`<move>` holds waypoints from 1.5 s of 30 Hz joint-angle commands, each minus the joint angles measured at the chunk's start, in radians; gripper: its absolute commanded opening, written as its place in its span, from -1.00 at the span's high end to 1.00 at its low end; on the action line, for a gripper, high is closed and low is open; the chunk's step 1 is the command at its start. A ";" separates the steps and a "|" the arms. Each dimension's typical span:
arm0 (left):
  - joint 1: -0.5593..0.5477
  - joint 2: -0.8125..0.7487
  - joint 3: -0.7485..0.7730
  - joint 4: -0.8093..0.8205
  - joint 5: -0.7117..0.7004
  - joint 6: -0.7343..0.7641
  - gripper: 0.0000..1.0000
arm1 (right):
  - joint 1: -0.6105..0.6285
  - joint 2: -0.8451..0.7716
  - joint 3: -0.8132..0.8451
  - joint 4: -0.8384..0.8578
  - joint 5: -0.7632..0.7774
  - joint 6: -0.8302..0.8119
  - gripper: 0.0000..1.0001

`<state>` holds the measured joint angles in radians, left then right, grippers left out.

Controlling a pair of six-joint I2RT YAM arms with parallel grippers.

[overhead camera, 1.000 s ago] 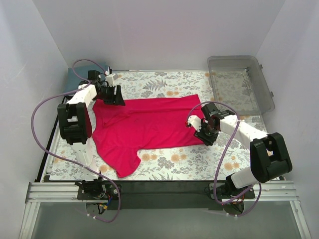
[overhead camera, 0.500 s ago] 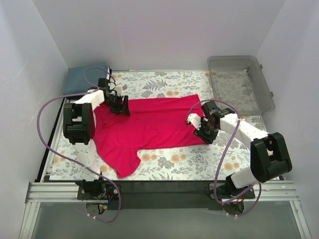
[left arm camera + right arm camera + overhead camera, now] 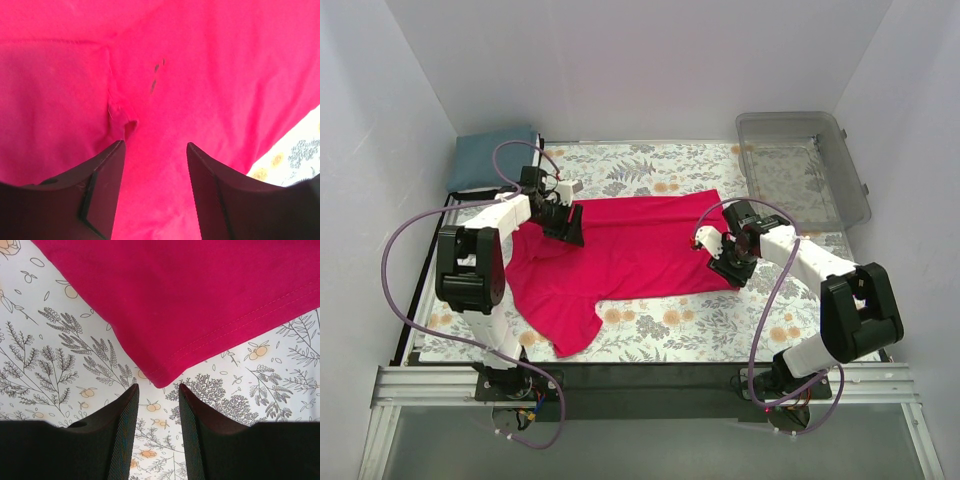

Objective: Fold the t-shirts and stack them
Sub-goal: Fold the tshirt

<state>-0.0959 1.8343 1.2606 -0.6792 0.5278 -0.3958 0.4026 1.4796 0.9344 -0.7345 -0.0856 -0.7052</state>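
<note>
The crimson-pink t-shirt (image 3: 620, 250) lies spread flat across the middle of the flowered table. It fills the left wrist view (image 3: 200, 75) and the top of the right wrist view (image 3: 190, 300). The teal-blue t-shirt (image 3: 492, 155) lies folded at the far left corner. My left gripper (image 3: 567, 228) is open and empty, low over the pink shirt's upper left part, near a seam and a small fold (image 3: 122, 122). My right gripper (image 3: 728, 262) is open and empty just off the shirt's near right hem corner (image 3: 161, 380), fingers either side of it.
A clear plastic bin (image 3: 802, 165) stands at the far right. White walls close in the table on three sides. The flowered tabletop (image 3: 720, 320) shows bare in front of the shirt and at the right. Purple cables loop from both arms.
My left gripper has moved right and nearer, from the shirt's upper left edge onto the cloth. The teal-blue shirt is still in view behind it. My right gripper has barely shifted.
</note>
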 commanded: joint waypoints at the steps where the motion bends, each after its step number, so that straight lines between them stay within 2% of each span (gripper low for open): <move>1: -0.008 -0.052 -0.032 -0.023 0.001 0.026 0.00 | 0.004 0.005 0.052 -0.014 -0.019 0.009 0.12; 5: 0.004 -0.165 -0.053 -0.098 0.060 0.072 0.27 | 0.004 -0.013 0.084 -0.038 -0.037 0.003 0.11; 9: 0.047 -0.321 -0.075 -0.276 0.106 0.195 0.36 | 0.005 -0.053 0.115 -0.095 -0.092 -0.022 0.10; 11: 0.128 -0.403 -0.098 -0.367 0.113 0.270 0.37 | 0.013 -0.071 0.113 -0.112 -0.101 -0.027 0.10; 16: 0.339 -0.474 -0.101 -0.548 0.138 0.440 0.37 | 0.064 -0.053 0.057 -0.089 -0.036 -0.025 0.12; 22: 0.436 -0.497 -0.139 -0.583 0.140 0.491 0.37 | 0.074 0.021 0.023 0.020 0.050 -0.034 0.14; 33: 0.467 -0.512 -0.227 -0.545 0.158 0.472 0.31 | 0.071 0.044 -0.118 0.116 0.130 -0.080 0.17; 36: 0.467 -0.510 -0.237 -0.542 0.138 0.476 0.30 | 0.073 0.053 -0.140 0.147 0.139 -0.080 0.32; 37: 0.470 -0.523 -0.243 -0.534 0.126 0.483 0.32 | 0.073 0.053 -0.141 0.153 0.139 -0.076 0.49; 39: 0.478 -0.538 -0.270 -0.516 0.069 0.491 0.41 | 0.073 0.050 -0.138 0.161 0.152 -0.076 0.70; 40: 0.484 -0.550 -0.277 -0.516 0.051 0.521 0.42 | 0.071 0.048 -0.137 0.159 0.156 -0.076 0.91; 41: 0.484 -0.556 -0.288 -0.514 0.034 0.540 0.44 | 0.073 0.045 -0.131 0.161 0.161 -0.076 0.97; 45: 0.486 -0.604 -0.369 -0.470 -0.064 0.620 0.46 | 0.073 0.036 -0.106 0.147 0.164 -0.077 0.97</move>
<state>0.3840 1.2919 0.9382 -1.1877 0.5507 0.1326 0.4755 1.5177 0.8223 -0.6128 0.0696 -0.7708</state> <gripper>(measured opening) 0.273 0.024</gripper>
